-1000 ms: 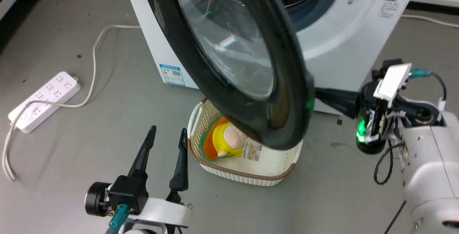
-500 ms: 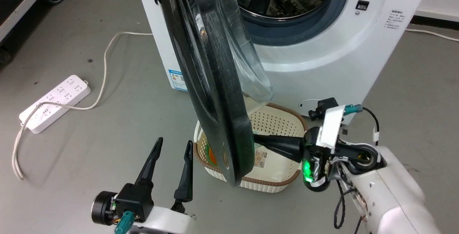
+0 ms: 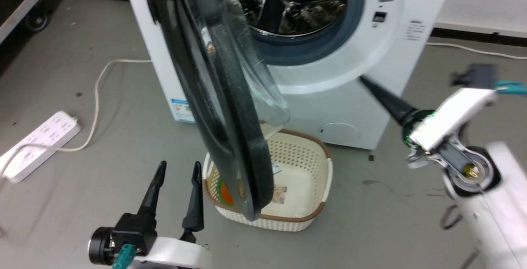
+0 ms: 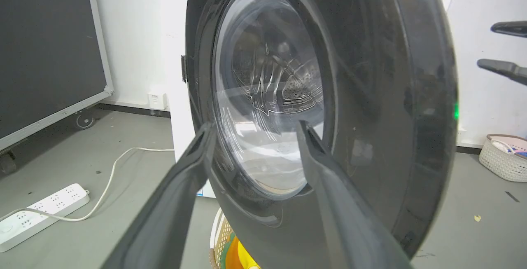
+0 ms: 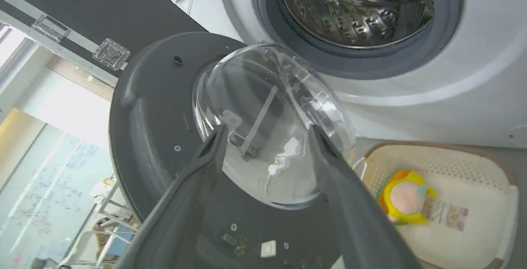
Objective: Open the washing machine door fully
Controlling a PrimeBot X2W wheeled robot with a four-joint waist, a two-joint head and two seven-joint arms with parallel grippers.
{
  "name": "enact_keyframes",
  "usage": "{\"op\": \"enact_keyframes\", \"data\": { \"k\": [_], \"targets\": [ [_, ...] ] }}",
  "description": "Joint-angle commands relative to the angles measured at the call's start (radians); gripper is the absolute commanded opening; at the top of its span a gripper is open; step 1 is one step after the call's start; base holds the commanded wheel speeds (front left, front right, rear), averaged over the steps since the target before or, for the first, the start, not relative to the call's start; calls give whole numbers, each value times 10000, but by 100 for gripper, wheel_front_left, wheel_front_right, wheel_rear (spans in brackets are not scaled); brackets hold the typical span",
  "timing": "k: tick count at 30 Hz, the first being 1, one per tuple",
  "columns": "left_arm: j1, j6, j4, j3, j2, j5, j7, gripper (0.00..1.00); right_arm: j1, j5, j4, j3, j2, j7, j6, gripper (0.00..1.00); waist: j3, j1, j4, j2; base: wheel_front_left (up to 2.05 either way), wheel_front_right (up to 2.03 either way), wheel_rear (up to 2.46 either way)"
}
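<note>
1. Noted washer ahead, drum exposed.
2. Found door swung out roughly square to the front, hinged on the left, hanging above basket, unheld. Judged short of fully open.
3. Judged liable to drift back, being ungripped; liable also to strike left gripper if pushed wider.
4. Observed right gripper well clear on the door's inner side, aimed at the glass, spread wide, empty.
5. Observed left gripper low, near the outer face, spread wide, empty.
</note>
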Motion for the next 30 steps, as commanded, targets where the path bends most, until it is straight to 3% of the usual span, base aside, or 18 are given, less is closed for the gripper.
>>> {"op": "enact_keyframes", "data": {
  "k": [1, 7, 9, 10, 11, 13, 14, 21, 25, 30],
  "targets": [
    [134, 20, -23, 168, 14, -19, -53, 100, 513, -1367, -1012, 231, -607, -1245, 12, 100, -208, 0, -335, 0, 0, 0, 0],
    [287, -150, 3, 538, 14, -37, -53, 100, 1810, -5683, -2395, 789, -2116, -4785, 12, 100, -547, 0, -840, 0, 0, 0, 0],
    [338, -173, 2, 582, 14, -37, -53, 100, 2079, -6311, -2406, 692, -2174, -5201, 12, 100, -600, 0, -915, 0, 0, 0, 0],
    [456, -229, 9, 664, 14, -36, -53, 100, 2682, -7431, -2361, 252, -2045, -5840, 12, 100, -693, 0, -1058, 0, 0, 0, 0],
    [456, -229, 9, 664, 14, -36, -53, 100, 2682, -7431, -2361, 252, -2045, -5840, 12, 100, -693, 0, -1058, 0, 0, 0, 0],
    [622, -334, 28, 715, 14, -17, -53, 100, 3730, -8899, -2469, -672, -1472, -6283, 12, 100, -775, 0, -1216, 0, 0, 0, 0],
    [622, -334, 28, 715, 14, -17, -53, 100, 3730, -8899, -2469, -672, -1472, -6283, 12, 100, -775, 0, -1216, 0, 0, 0, 0],
    [809, -483, 269, 702, 14, -15, -53, 100, 6133, -11762, -3474, -2403, 463, -6630, 12, 100, -806, 0, -1415, 0, 0, 0, 0],
    [837, -523, 520, 662, 14, 59, -53, 100, 6919, -12653, -3749, -2626, 1234, -6677, 12, 100, -825, 0, -1478, 0, 0, 0, 0],
    [846, -499, 840, 607, 14, 155, -53, 100, 7151, -13089, -3782, -2547, 1551, -6697, 12, 100, -822, 0, -1556, 0, 0, 0, 0]
  ]
}}
